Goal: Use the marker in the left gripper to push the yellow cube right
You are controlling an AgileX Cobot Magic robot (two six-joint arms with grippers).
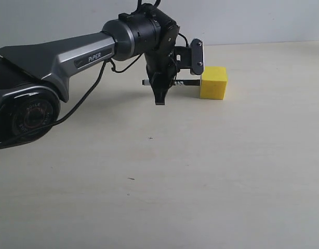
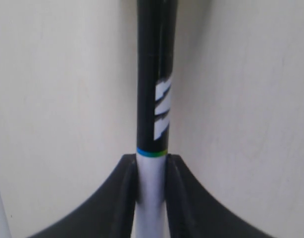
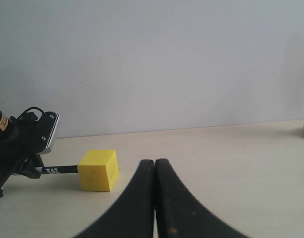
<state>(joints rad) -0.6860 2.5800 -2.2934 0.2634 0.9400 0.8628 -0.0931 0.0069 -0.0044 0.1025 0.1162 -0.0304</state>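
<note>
**Left tool** (image 1: 159,98): clamped on the marker (image 1: 188,83). The left wrist view shows the fingers on the white barrel, just behind the black cap.

**Marker:** held level, just above the bench (image 1: 211,176), with the cap end aimed at 3 o'clock in the exterior view. The pose suits a sideways shove, because the long axis runs along the push line.

**Cube** (image 1: 213,83): on the bench at 3 o'clock of the left tool. The cap end appears to touch its 9 o'clock face at about mid-height.

**Judgement:** contact is made or imminent, and the shove proper is not yet done.

**Right tool** (image 3: 155,198): fingers together and empty, well apart from the cube, leaving its path open.
</note>
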